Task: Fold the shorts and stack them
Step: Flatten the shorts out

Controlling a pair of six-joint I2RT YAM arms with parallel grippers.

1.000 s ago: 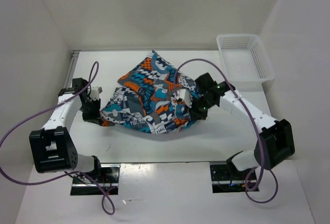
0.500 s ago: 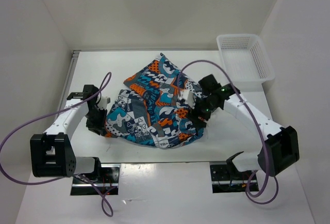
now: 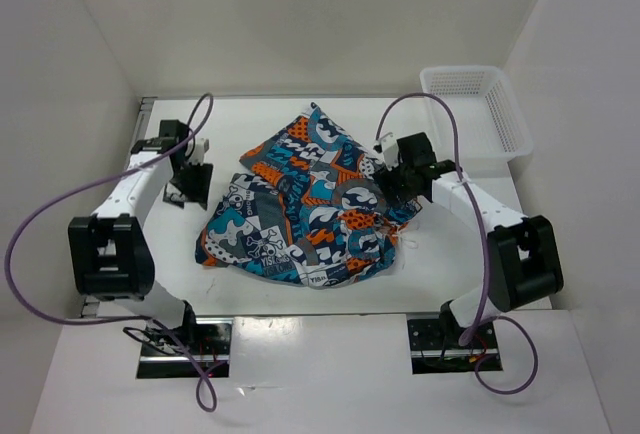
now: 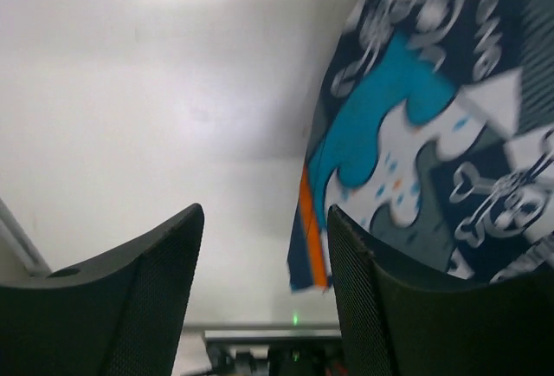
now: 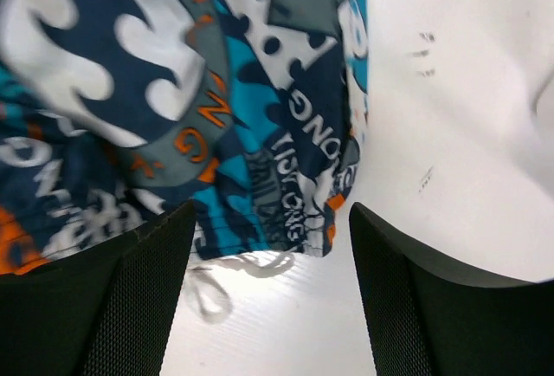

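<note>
The soft patchwork-print shorts [image 3: 305, 209], busy with blue, orange, white and grey patches, skulls and checks, lie in a rumpled, partly folded heap on the white counter [image 3: 450, 249]. They sit between the two sets of fingers. One pointed corner reaches away from the arm bases, and the broad lower edge lies nearer to them.

The left fingers [image 3: 188, 182] stand apart with nothing between them, and bare counter and a corner of the shorts show in the gap. They hang just beside the shorts' left edge, clear of the cloth. In the left wrist view, an orange-trimmed hem [image 4: 308, 237] lies just inside one finger.

The right fingers [image 3: 393, 192] are also spread and empty, poised over the right side of the heap. In the right wrist view, the cloth's edge crosses the gap ahead of them, and a loose white drawstring [image 5: 234, 272] curls on the counter between the tips.

A white plastic mesh basket [image 3: 512, 119] sits beyond the right fingers, at the counter's far right corner, well apart from the shorts.
</note>
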